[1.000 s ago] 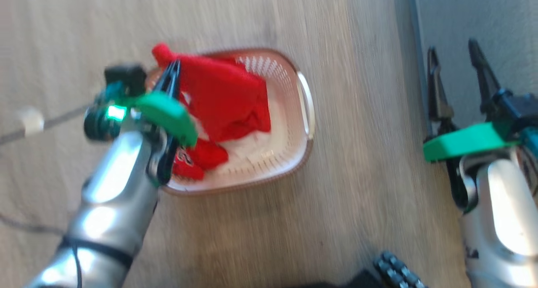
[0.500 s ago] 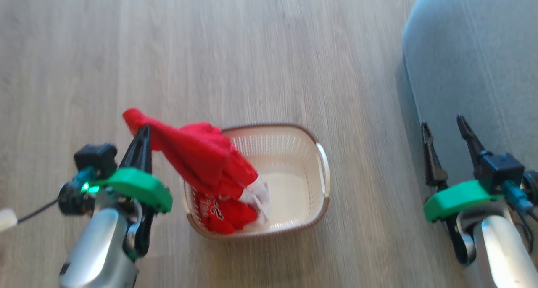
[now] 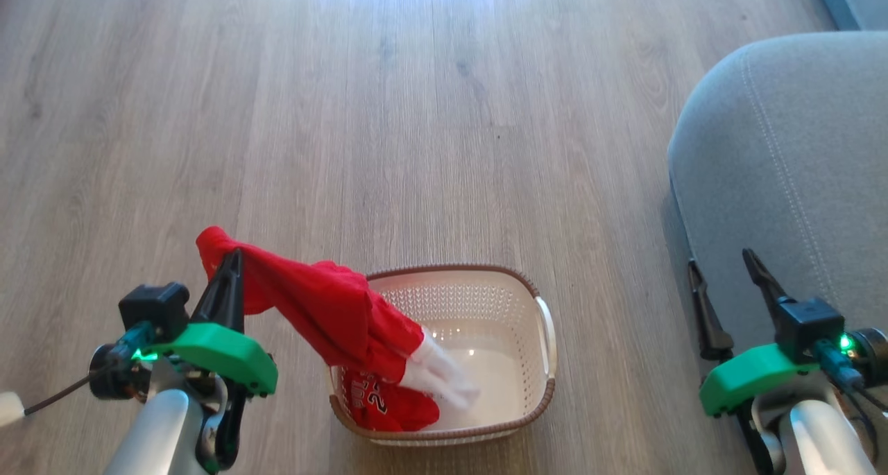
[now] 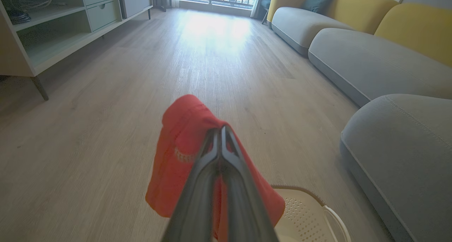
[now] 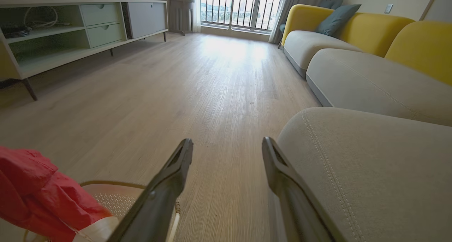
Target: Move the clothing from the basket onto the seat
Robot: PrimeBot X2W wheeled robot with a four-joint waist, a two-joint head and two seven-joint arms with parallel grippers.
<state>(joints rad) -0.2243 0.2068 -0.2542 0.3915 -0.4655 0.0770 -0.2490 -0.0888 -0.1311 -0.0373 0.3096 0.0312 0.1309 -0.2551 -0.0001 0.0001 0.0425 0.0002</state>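
pale wood floor point(image 3: 416, 114) is taking up most of the head view. the grey seat point(image 3: 798, 149) is filling the 3 o'clock side, its rounded corner and pale stitching facing the middle. in the right wrist view a long grey and yellow sofa point(image 5: 353, 79) is running on behind it towards 1 o'clock, and a low open cabinet point(image 5: 70, 33) is standing along the wall at 10 o'clock.

the basket point(image 3: 517, 281) is sitting on the floor at 6 o'clock, well apart from the seat, with a strip of bare floor lying between them. the clothing point(image 3: 326, 315) is hanging partly lifted: one red end is raised at 10 o'clock of the basket, and the rest is draping over the rim into the 7 o'clock corner, lettering and white trim showing.

the left gripper point(image 3: 232, 260) is pinching that raised end, fingers pressed together on the fabric. the right gripper point(image 3: 719, 258) is hovering with fingers spread wide and holding nothing, at the seat's 7 o'clock edge, between basket and seat.
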